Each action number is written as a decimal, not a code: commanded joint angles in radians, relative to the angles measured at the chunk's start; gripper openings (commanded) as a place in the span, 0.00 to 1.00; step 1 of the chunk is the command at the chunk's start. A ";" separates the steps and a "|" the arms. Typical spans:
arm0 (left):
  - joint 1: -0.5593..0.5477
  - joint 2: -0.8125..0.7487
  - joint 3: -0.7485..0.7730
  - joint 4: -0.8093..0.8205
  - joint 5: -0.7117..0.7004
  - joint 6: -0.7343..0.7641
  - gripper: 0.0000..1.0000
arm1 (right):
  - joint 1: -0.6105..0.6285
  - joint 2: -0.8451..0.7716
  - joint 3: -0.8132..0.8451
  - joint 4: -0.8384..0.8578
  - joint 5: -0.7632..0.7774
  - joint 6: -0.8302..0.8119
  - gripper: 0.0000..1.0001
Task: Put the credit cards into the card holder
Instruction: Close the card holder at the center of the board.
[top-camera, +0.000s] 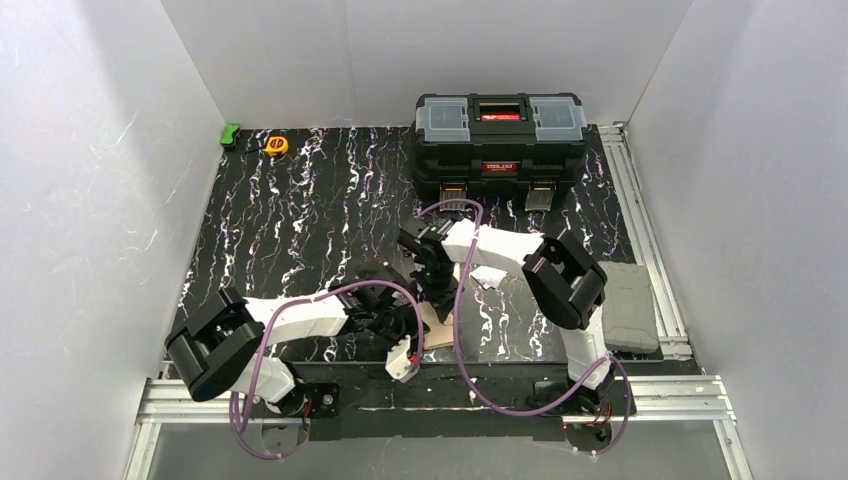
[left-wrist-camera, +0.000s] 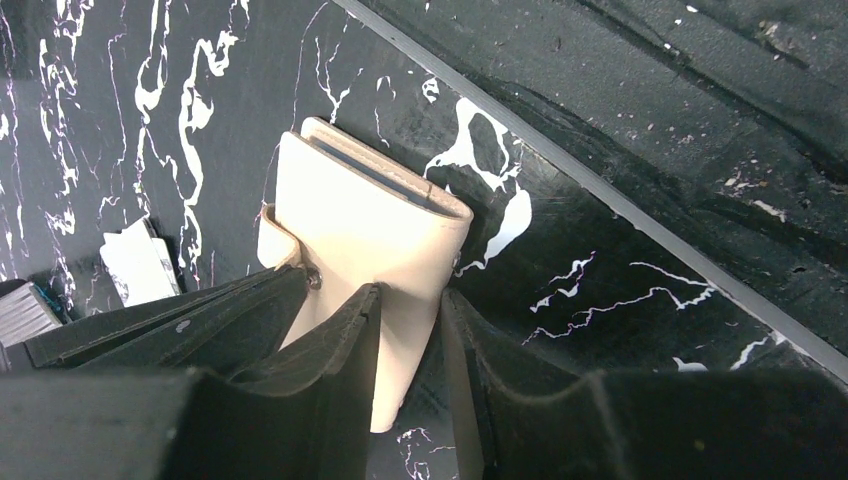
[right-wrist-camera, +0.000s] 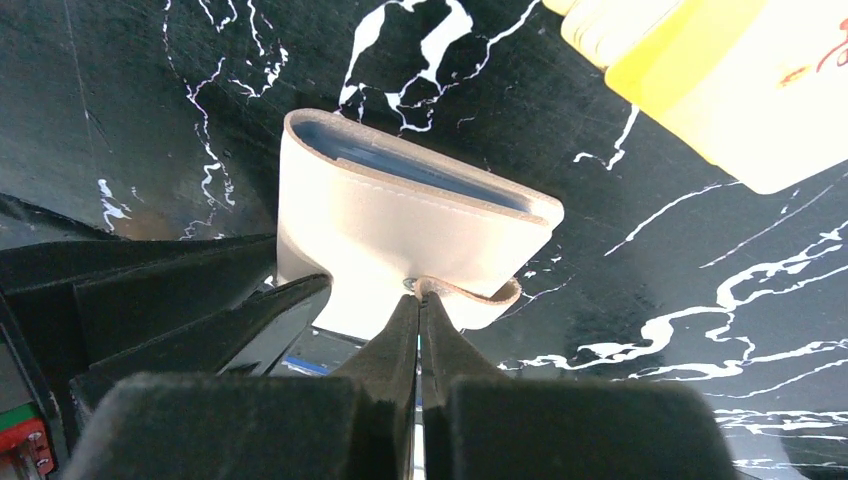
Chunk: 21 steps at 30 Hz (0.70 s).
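Black pincer fingers crowd the bottom of both wrist views and hide the lower part of the cream leather folding card holder (left-wrist-camera: 370, 215). The left pincer (left-wrist-camera: 410, 305) pinches the holder's lower body. The right pincer (right-wrist-camera: 418, 300) is pressed together, tips at the snap tab (right-wrist-camera: 480, 295); whether the tab is nipped between them I cannot tell.

From above, both arms cover the holder except for a beige sliver close to the near edge of the black, white-veined table (top-camera: 300, 210). The holder's mouth shows thin blue-grey layers; whether credit cards sit among them I cannot tell. A blurred yellow-and-cream shape (right-wrist-camera: 700, 80) is cut off at the corner of the right wrist view.

Open table stretches left and back, up to a black plastic toolbox (top-camera: 500, 135), a yellow tape measure (top-camera: 276, 145) and a small green object (top-camera: 230, 134). A grey case (top-camera: 628, 305) lies at the right edge.
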 joint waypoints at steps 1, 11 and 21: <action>0.007 0.040 -0.032 -0.054 -0.055 0.006 0.28 | 0.059 0.098 -0.013 0.118 0.076 -0.002 0.01; 0.007 0.077 0.004 -0.055 -0.069 -0.001 0.25 | 0.104 0.169 0.034 0.109 0.115 -0.025 0.01; 0.003 0.107 -0.002 -0.049 -0.066 0.028 0.24 | 0.110 0.224 0.074 0.130 0.077 -0.037 0.01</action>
